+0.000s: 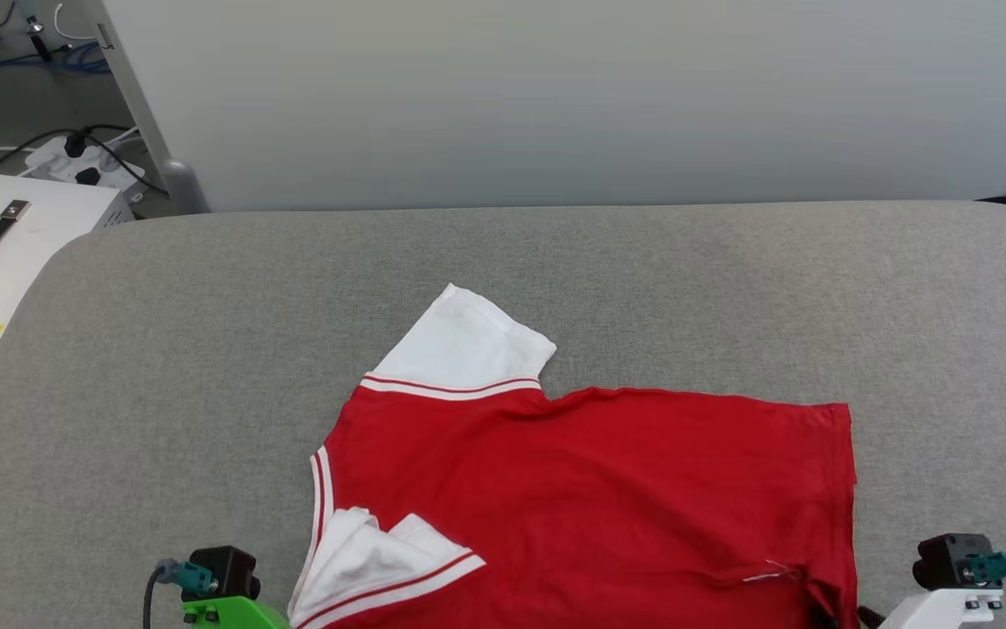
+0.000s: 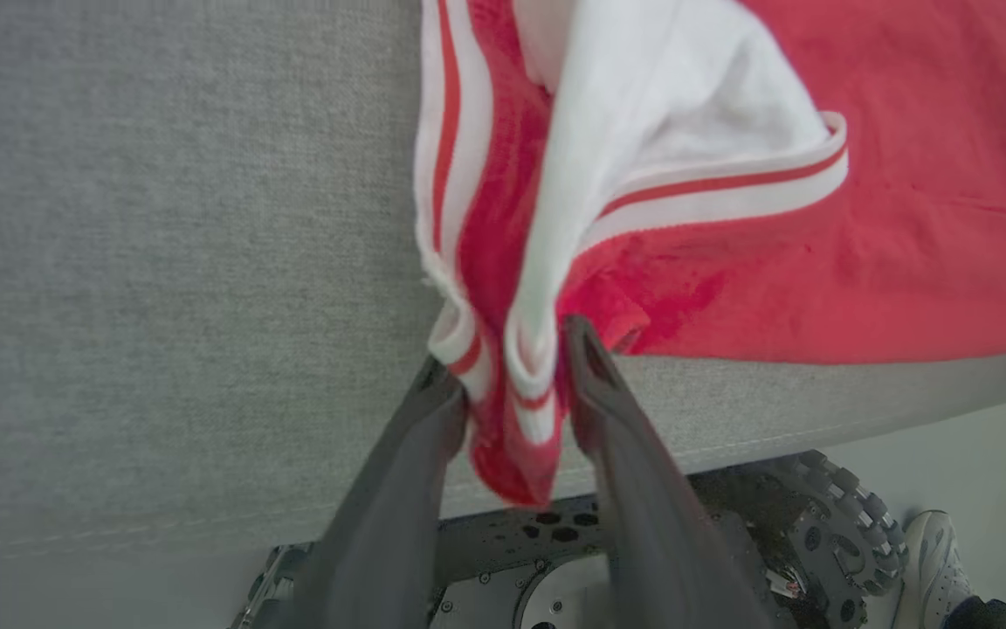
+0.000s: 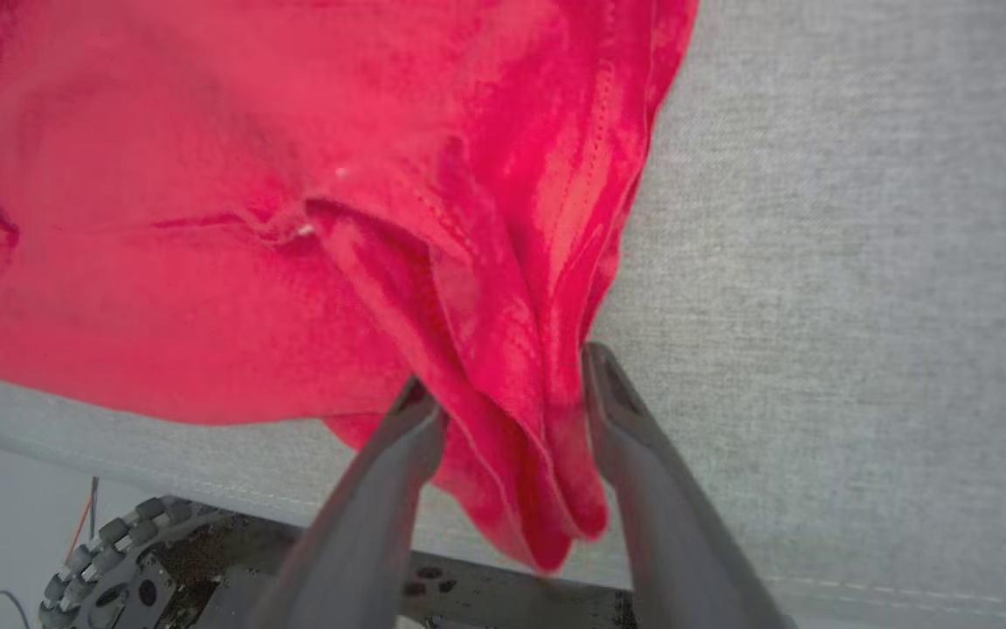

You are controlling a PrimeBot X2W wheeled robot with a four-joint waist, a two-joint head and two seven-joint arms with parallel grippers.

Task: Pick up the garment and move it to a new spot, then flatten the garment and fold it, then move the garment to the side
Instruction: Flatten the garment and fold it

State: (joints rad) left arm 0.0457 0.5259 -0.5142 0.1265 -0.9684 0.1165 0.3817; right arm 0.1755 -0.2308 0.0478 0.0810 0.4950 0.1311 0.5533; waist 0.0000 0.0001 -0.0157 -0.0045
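At the left, the left gripper (image 2: 512,367) sits at the near edge of the grey cloth-covered table (image 1: 206,349). Its jaws stand apart, with a bunch of striped sleeve seam hanging slack between them. I'd say it took that corner to pull the red soft-fabric T-shirt with white short sleeves (image 1: 590,489) flat. The shirt lies sideways mid-table with its neck end to the left and the far sleeve (image 1: 459,341) spread out. The near sleeve (image 1: 372,550) is crumpled over itself, so its outline is hard to read. The shirt's near edge lies just short of the table lip and is cut off in the head view. At the right, the right gripper (image 3: 507,384) is also parted, with the hem corner (image 3: 547,489) sagging loose between its fingers.
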